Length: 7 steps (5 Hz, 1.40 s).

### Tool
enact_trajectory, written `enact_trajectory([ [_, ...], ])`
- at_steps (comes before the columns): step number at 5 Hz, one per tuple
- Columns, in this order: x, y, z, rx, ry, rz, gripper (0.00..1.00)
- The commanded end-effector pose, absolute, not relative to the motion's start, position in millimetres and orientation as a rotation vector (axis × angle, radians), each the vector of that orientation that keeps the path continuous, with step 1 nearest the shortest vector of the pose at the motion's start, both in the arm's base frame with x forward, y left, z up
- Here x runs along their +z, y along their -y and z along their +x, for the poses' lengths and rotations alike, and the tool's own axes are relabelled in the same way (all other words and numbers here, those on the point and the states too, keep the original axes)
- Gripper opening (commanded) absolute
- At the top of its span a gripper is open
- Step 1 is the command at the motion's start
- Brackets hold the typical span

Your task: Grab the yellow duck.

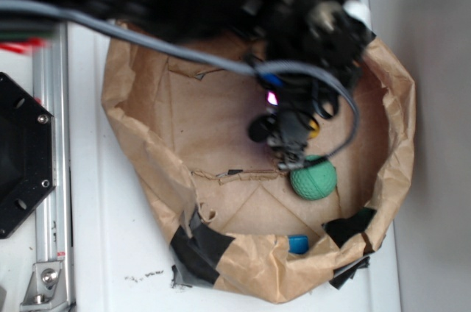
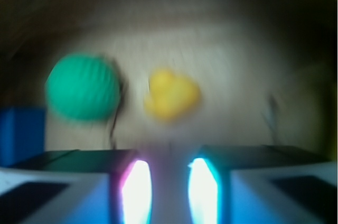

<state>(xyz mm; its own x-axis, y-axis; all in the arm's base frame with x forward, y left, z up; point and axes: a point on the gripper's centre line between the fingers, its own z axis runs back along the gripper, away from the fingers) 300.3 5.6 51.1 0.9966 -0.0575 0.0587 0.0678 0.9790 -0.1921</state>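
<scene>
A: Where is the duck [image 2: 170, 96]?

B: On the floor of the paper bag [image 1: 147, 172], just right of the green ball [image 2: 82, 86] in the wrist view and a little ahead of the gripper [image 2: 170, 184]. From outside, the arm hides nearly all of it.

A: How should the approach go?

B: Centre the jaws over the duck, keeping clear of the ball so it doesn't roll, then come down until the fingers straddle the body before closing. It's small and glossy, so I'd grip low on the body.

A: And the jaws now?

B: Apart, with a narrow gap, and nothing between them. The wrist view is blurred, so I can't say the gap is wide enough.
</scene>
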Motion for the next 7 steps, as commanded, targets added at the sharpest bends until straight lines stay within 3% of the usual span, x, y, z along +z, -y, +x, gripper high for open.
enact_trajectory([
  [1,34,32,316,-0.199,0.109,-0.177,1.00],
  [2,13,28,321,-0.182,0.088,-0.058,1.00],
  [3,16,9,329,-0.114,0.144,0.022,1.00],
  [4,31,-4,329,-0.065,0.187,-0.022,0.00],
  [7,43,-9,321,-0.023,0.207,-0.061,0.00],
])
